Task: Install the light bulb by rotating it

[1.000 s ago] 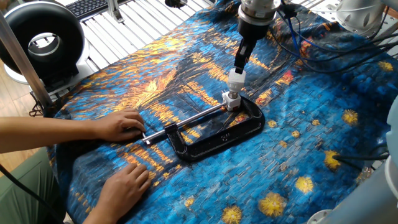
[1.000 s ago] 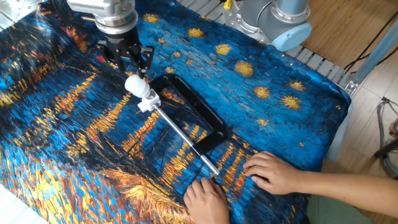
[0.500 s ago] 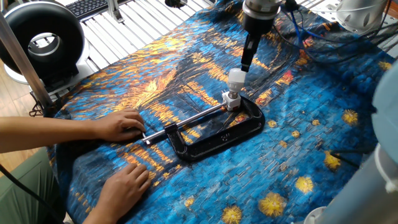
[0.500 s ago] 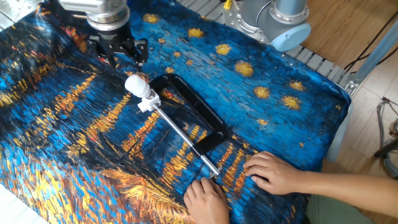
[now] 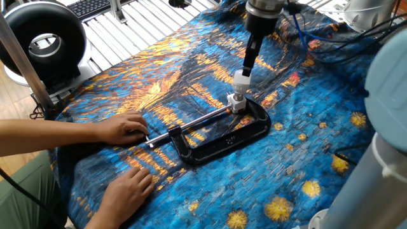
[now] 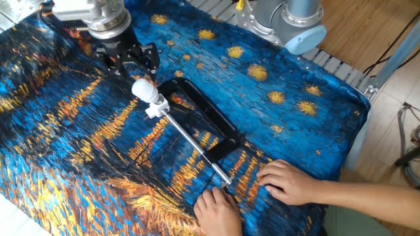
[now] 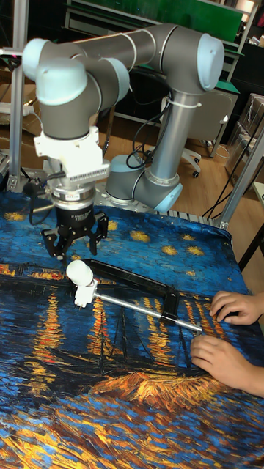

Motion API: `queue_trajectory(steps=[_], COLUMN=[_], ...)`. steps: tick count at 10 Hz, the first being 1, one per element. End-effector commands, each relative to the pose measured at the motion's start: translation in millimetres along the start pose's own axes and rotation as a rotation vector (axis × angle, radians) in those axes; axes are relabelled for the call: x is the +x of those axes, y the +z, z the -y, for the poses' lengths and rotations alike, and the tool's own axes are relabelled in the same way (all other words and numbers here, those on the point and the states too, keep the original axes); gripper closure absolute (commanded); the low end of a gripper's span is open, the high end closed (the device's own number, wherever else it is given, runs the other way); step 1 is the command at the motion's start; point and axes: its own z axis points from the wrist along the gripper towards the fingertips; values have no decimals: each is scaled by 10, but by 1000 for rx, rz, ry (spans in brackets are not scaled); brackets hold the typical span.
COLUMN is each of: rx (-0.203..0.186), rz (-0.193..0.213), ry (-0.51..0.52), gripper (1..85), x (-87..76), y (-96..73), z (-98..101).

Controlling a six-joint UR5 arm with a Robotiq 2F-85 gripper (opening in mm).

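Note:
The light bulb, a small white globe, stands in a white socket block that is fixed at the screw end of a black C-clamp. My gripper hangs just above and slightly behind the bulb. It is open, fingers spread wider than the globe, and not touching it. Nothing sits between the fingers.
One of a person's hands is at the clamp's handle end, the other rests beside it on the blue-and-orange painted cloth. A black ring-shaped device stands at the back left. Cables lie behind my arm. The arm's base sits at the table edge.
My gripper has pulled back a little from the bulb and turned about its axis, staying open. The bulb, clamp and hands have not moved.

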Motion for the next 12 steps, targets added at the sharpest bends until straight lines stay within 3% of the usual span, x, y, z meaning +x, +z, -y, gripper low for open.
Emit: queue_trajectory(steps=[1, 6, 10, 12], rx=[-40, -102, -98, -94], rz=[23, 49, 55, 60], ry=[-31, -64, -119, -114], gripper=[203, 203, 200, 200], x=[-79, -153, -58, -71], y=[94, 184, 280, 297], z=[24, -62, 133, 136])
